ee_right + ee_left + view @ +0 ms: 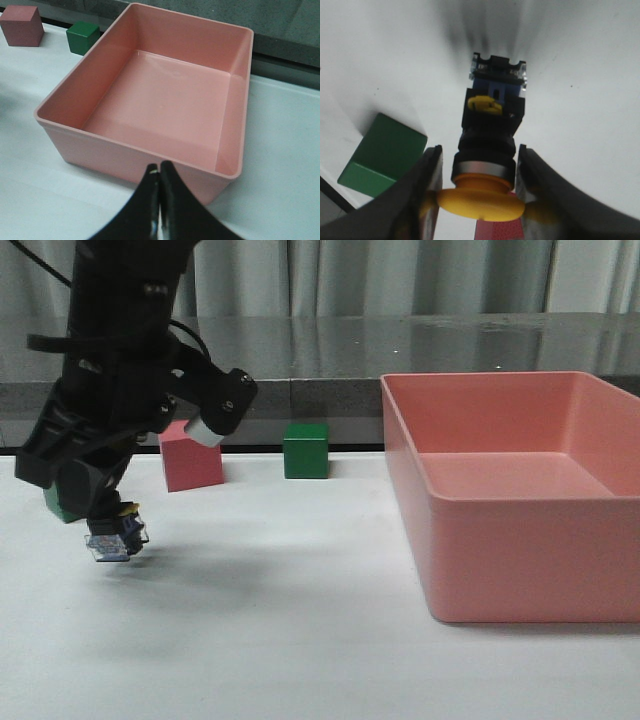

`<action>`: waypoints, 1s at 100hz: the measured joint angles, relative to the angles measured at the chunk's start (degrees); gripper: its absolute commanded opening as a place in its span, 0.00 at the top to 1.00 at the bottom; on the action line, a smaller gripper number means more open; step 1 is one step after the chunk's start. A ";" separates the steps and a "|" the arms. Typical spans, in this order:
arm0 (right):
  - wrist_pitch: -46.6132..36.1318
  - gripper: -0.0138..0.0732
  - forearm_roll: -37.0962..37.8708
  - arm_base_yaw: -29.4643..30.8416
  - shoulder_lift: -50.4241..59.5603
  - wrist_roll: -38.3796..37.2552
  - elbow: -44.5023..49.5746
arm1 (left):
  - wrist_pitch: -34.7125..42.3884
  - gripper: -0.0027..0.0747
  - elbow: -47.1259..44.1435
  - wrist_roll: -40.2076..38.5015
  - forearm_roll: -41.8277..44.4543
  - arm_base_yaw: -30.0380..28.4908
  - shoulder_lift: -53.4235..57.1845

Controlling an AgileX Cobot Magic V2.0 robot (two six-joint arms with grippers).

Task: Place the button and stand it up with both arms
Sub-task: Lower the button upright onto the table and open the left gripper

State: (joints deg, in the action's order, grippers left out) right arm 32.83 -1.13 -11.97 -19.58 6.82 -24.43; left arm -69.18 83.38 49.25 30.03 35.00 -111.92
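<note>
Above bare table [300, 640], button [117, 537] in left fingers [420, 190], bin [520, 490] well apart

White desk [300, 640]; dark glossy ledge [420, 345] behind; pale grey curtains [400, 275] at back; soft even light.

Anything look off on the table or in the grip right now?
Nothing is spilled or damaged. The left gripper holds the button by its yellow cap, base pointing down, just above the table. The pink bin sits square and empty; the right gripper is shut.
</note>
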 measured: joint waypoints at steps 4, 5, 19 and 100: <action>0.04 0.91 0.00 0.00 0.00 0.00 0.00 | 0.00 0.99 0.00 0.00 0.00 0.38 -0.44; 0.04 0.91 0.00 0.00 0.00 0.00 0.00 | 0.00 0.99 0.00 0.00 0.00 0.53 -0.63; 0.13 0.91 0.00 0.00 0.00 0.00 0.00 | 0.11 0.99 0.10 -0.03 0.00 1.09 -1.71; 0.26 0.91 0.00 0.00 0.00 -0.09 0.00 | -0.09 0.27 2.24 -0.79 -3.51 1.09 -2.14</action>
State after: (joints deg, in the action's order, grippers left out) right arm 33.09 -1.13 -11.97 -19.58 6.73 -24.43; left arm -69.27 85.62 48.46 26.52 36.09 -114.07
